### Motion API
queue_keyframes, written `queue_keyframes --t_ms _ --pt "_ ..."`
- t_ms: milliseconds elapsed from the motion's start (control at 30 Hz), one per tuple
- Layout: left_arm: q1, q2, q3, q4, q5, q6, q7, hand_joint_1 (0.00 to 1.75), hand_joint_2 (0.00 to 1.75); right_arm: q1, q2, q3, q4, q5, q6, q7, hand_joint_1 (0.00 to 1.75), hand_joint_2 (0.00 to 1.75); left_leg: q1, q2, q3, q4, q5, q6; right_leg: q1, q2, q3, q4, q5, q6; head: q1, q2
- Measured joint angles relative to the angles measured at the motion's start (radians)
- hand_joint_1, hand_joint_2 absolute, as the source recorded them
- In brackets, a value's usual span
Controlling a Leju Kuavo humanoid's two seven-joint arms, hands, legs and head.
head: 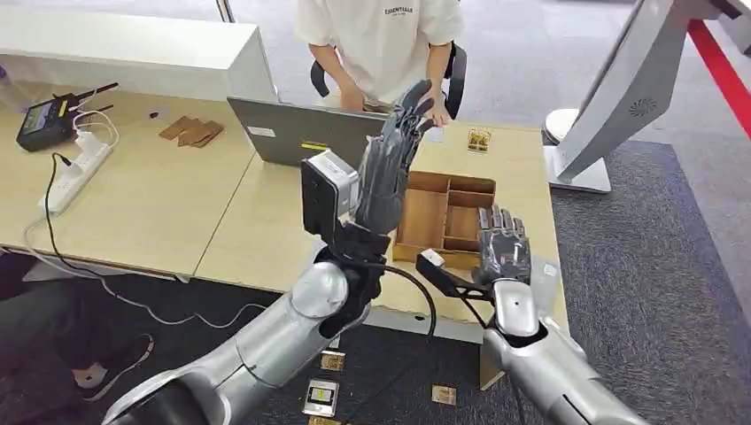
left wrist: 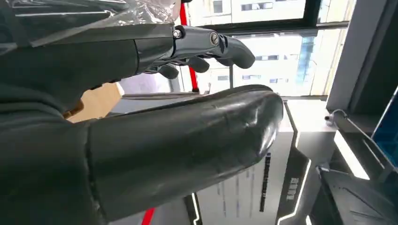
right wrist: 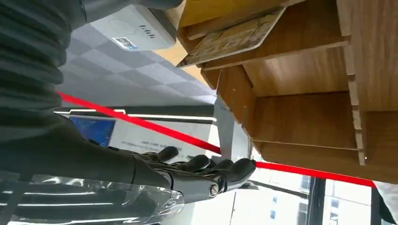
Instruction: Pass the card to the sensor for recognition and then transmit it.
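Observation:
A small patterned card (head: 479, 139) lies on the table beyond the wooden tray (head: 423, 220); in the right wrist view another card (right wrist: 232, 40) shows on the tray's near edge. My left hand (head: 394, 150) is raised above the table in front of the laptop, fingers stretched upward, holding nothing. The left wrist view shows its thumb (left wrist: 187, 145) and fingers (left wrist: 206, 44) with nothing between them. My right hand (head: 503, 243) hovers at the tray's near right corner, fingers apart and empty. A white device (right wrist: 136, 28) sits on the table by my right hand.
A person in a white shirt (head: 381, 35) sits across the table behind a grey laptop (head: 301, 128). A white kiosk stand (head: 611, 88) rises at the right. Cards (head: 321, 397) lie on the floor below. A power strip (head: 75, 168) and a black device (head: 44, 119) sit far left.

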State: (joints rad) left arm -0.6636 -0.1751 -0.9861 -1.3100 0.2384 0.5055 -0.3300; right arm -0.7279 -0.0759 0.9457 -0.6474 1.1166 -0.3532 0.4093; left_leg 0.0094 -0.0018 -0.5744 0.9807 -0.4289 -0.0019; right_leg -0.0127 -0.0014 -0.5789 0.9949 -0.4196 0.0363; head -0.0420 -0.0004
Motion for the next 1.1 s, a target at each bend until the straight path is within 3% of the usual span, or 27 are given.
queue_keyframes --t_ms 600,633,667,700,1100 --pt "-0.01 -0.014 -0.016 0.022 0.01 -0.009 -0.003 0.0 0.0 -0.005 0.034 0.0 0.043 0.006 0.001 -0.011 0.0 1.75 0.0 0.0 0.0 0.0 0.0 0.0 0.0 0.0 0.0 0.0 0.0 0.0 0.0 0.0" --pt "-0.01 -0.015 -0.016 0.023 0.01 -0.009 -0.003 0.0 0.0 -0.005 0.034 0.0 0.043 0.008 0.001 -0.012 0.35 1.75 0.0 0.0 0.0 0.0 0.0 0.0 0.0 0.0 0.0 0.0 0.0 0.0 0.0 0.0" --pt "-0.011 -0.016 -0.017 0.024 0.01 -0.009 -0.005 0.0 0.0 -0.005 0.035 0.0 0.045 0.01 0.002 -0.013 1.57 1.75 0.0 0.0 0.0 0.0 0.0 0.0 0.0 0.0 0.0 0.0 0.0 0.0 0.0 0.0" --pt "-0.012 -0.018 -0.017 0.027 0.01 -0.009 -0.006 0.0 0.0 -0.006 0.038 0.0 0.047 0.01 0.003 -0.013 1.75 1.75 0.0 0.0 0.0 0.0 0.0 0.0 0.0 0.0 0.0 0.0 0.0 0.0 0.0 0.0" --pt "-0.018 -0.022 -0.02 0.03 0.024 0.003 -0.011 0.0 0.0 -0.006 0.043 0.0 0.048 -0.007 0.032 -0.025 1.75 1.75 0.0 0.0 0.0 0.0 0.0 0.0 0.0 0.0 0.0 0.0 0.0 0.0 0.0 0.0"
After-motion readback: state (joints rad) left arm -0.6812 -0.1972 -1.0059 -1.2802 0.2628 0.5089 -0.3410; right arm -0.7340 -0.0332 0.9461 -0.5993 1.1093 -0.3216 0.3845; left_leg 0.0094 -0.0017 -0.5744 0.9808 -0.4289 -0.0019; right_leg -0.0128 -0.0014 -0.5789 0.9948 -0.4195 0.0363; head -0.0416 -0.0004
